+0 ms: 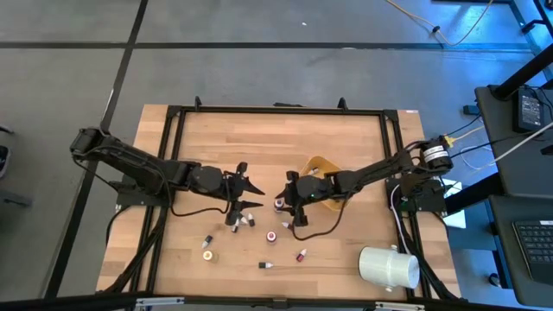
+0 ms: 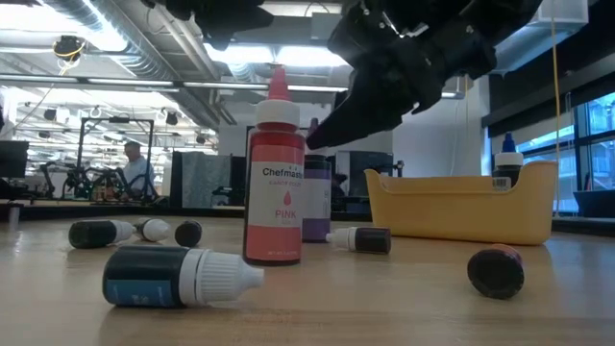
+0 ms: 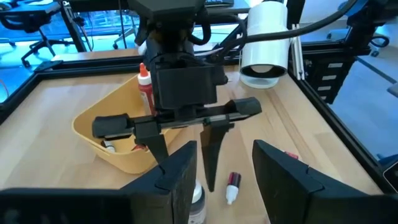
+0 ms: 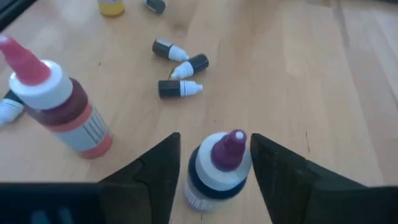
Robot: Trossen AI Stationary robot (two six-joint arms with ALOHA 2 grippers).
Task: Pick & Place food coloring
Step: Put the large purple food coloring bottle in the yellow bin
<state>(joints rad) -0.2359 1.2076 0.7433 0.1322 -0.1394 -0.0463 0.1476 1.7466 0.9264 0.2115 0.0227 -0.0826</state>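
Several bottles (image 1: 301, 256) on wood table (image 1: 346, 138) | office behind | both pincers apparently open, empty

The place is a robotics lab set in an open industrial office hall. The butcher-block table (image 1: 346, 138) sits inside a black metal frame (image 1: 173, 121) bolted around its edges, on a grey concrete floor (image 1: 259, 52) marked with dark tape lines. Loose cables (image 1: 484, 22) trail across that floor. The low view shows exposed ceiling ducts (image 2: 115, 38), strip lights, a person (image 2: 135, 168) at distant workstations and large windows (image 2: 586, 144). Office chairs (image 3: 37, 31) stand beyond the table.
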